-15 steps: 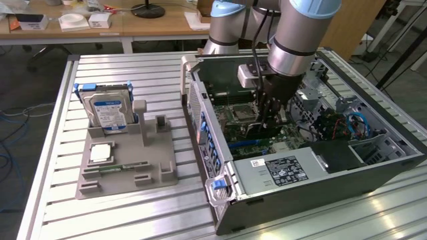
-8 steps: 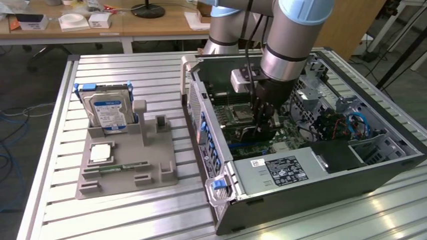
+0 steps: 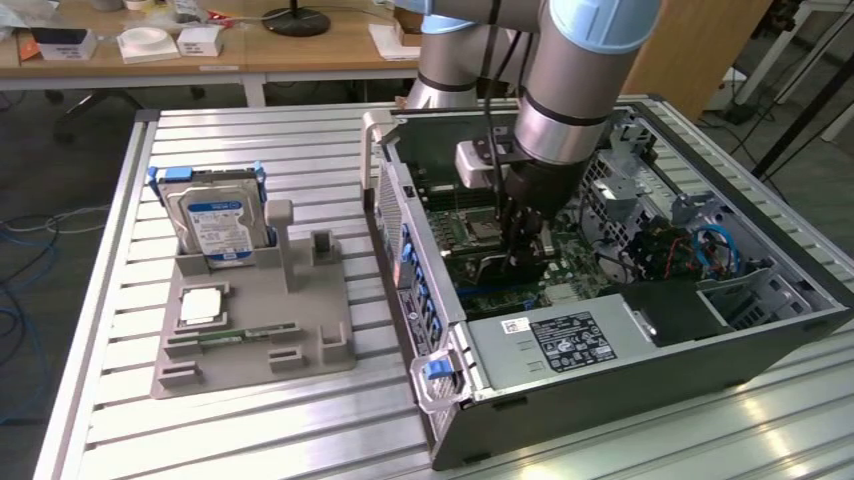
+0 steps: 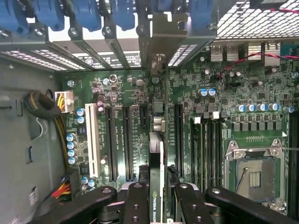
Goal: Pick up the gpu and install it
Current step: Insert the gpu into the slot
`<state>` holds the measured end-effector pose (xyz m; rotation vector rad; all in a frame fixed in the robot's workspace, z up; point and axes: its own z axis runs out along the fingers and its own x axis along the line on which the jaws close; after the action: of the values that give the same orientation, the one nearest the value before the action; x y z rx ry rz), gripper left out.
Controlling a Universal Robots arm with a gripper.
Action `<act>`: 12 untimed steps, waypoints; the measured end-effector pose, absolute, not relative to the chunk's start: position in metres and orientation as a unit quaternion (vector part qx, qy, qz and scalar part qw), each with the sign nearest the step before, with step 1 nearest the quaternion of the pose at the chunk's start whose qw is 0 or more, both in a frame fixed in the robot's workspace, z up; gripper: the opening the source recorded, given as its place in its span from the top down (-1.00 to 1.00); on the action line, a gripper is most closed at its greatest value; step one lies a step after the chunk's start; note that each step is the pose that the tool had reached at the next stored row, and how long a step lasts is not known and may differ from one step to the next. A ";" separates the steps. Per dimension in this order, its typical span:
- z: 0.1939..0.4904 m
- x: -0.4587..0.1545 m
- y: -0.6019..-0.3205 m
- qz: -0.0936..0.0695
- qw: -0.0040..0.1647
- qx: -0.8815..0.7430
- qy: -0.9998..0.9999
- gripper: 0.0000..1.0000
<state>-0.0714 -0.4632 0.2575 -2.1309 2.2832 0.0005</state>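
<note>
Your arm [image 3: 567,100] reaches straight down into the open computer case [image 3: 400,230], which lies on its side on the slatted tabletop [image 3: 267,430]. In the wrist view your jaws are closed on the gpu [image 4: 156,186], one on each face, gripping it by its upper edge. The card stands on edge over the motherboard [image 4: 121,93], running in line with the long black expansion slots, and its metal end bracket [image 4: 161,42] sits against the rear wall below the blue slot latches [image 4: 88,14]. You cannot tell whether its lower edge is seated in a slot. The empty processor socket [image 4: 257,175] lies off to one side. On the exterior view's left, well apart from the case, a grey holder [image 3: 307,350] carries the hard drive [image 3: 214,225] and a memory stick [image 3: 247,335].
</note>
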 end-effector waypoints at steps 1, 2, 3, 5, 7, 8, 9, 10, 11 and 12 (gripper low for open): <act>0.257 -0.072 -0.462 0.000 0.009 -0.682 0.731 0.48; 0.257 -0.072 -0.461 0.000 0.009 -0.682 0.731 0.48; 0.257 -0.072 -0.461 0.000 0.009 -0.683 0.731 0.48; 0.257 -0.072 -0.460 0.000 0.009 -0.685 0.729 0.48; 0.256 -0.072 -0.460 0.000 0.009 -0.689 0.725 0.48; 0.256 -0.072 -0.460 0.000 0.009 -0.689 0.725 0.48; 0.256 -0.072 -0.460 0.000 0.009 -0.689 0.725 0.48; 0.256 -0.072 -0.460 0.000 0.009 -0.689 0.725 0.48; 0.256 -0.072 -0.460 0.000 0.009 -0.689 0.725 0.48; 0.256 -0.072 -0.460 0.000 0.009 -0.689 0.725 0.48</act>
<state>-0.0716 -0.4602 0.2556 -2.1525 2.2630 0.0007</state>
